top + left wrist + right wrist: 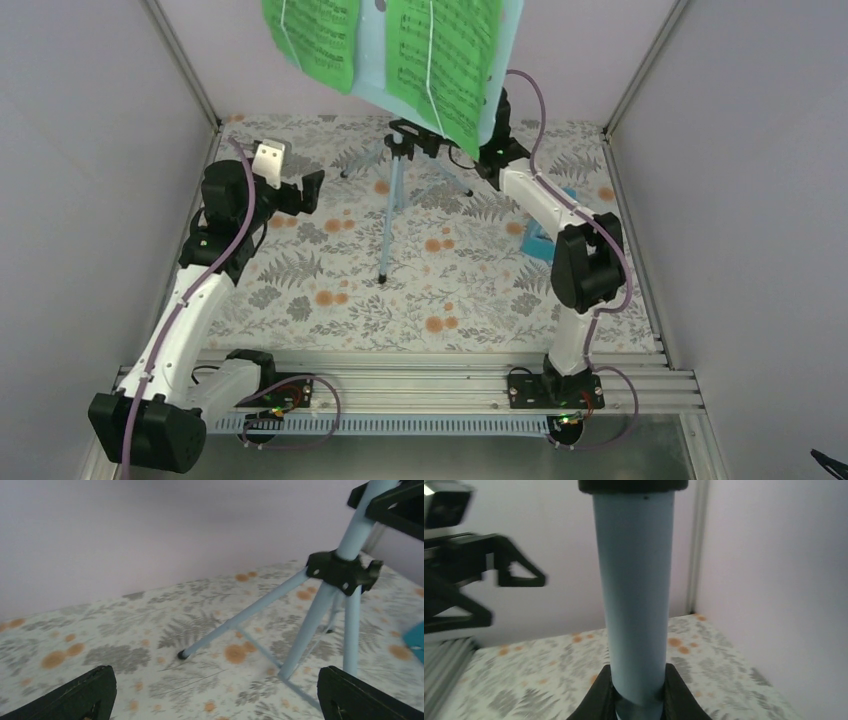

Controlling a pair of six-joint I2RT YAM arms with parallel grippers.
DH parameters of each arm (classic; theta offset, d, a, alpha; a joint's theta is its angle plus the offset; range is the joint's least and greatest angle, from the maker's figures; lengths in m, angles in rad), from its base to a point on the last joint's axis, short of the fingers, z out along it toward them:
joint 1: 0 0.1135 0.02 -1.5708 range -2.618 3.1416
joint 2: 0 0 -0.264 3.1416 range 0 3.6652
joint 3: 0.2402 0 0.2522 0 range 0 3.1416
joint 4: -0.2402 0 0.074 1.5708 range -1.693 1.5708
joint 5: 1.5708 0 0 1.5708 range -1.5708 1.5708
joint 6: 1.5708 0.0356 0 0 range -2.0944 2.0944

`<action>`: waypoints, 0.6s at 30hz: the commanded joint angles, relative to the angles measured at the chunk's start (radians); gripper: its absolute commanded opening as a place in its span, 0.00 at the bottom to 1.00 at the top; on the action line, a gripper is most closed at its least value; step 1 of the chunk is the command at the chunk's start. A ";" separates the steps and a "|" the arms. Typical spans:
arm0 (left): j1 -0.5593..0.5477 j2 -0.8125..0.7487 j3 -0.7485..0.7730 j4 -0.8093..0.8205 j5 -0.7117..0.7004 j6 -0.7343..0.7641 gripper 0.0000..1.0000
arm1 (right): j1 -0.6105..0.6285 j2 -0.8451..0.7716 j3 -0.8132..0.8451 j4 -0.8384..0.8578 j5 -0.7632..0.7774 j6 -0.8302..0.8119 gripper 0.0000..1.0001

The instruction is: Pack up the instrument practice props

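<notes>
The pale blue tripod music stand (pixel 393 205) stands upright mid-table. Its desk carries bright green sheet-music pages (pixel 445 55) at the top of the overhead view. My right gripper (pixel 488 143) reaches under the desk and is shut on the stand's pole (pixel 634 605), which fills the gap between its fingers (pixel 596 700). My left gripper (pixel 305 192) is open and empty, left of the stand and facing its legs (pixel 240 620) and black hub (pixel 342 572). The blue metronome (pixel 540 240) lies at the right, partly hidden by my right arm.
Pale walls and metal corner posts (pixel 180 65) enclose the floral-patterned table (pixel 440 290) on three sides. The arm-mount rail (pixel 420 385) runs along the near edge. The left arm's gripper shows blurred at the left of the right wrist view (pixel 474 575).
</notes>
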 commanded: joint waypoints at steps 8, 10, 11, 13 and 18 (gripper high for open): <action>-0.093 0.027 -0.077 0.198 0.453 -0.088 0.90 | 0.011 -0.186 -0.038 -0.323 -0.402 -0.273 0.04; -0.141 0.032 -0.109 0.237 0.442 -0.115 0.87 | 0.010 -0.194 -0.044 -0.355 -0.425 -0.299 0.04; -0.164 0.032 -0.135 0.271 0.441 -0.127 0.86 | 0.008 -0.198 -0.048 -0.374 -0.432 -0.314 0.04; -0.203 0.030 -0.190 0.355 0.449 -0.130 0.85 | 0.008 -0.208 -0.063 -0.389 -0.442 -0.329 0.04; -0.211 0.067 -0.270 0.523 0.484 -0.088 0.80 | 0.006 -0.241 -0.107 -0.401 -0.411 -0.351 0.04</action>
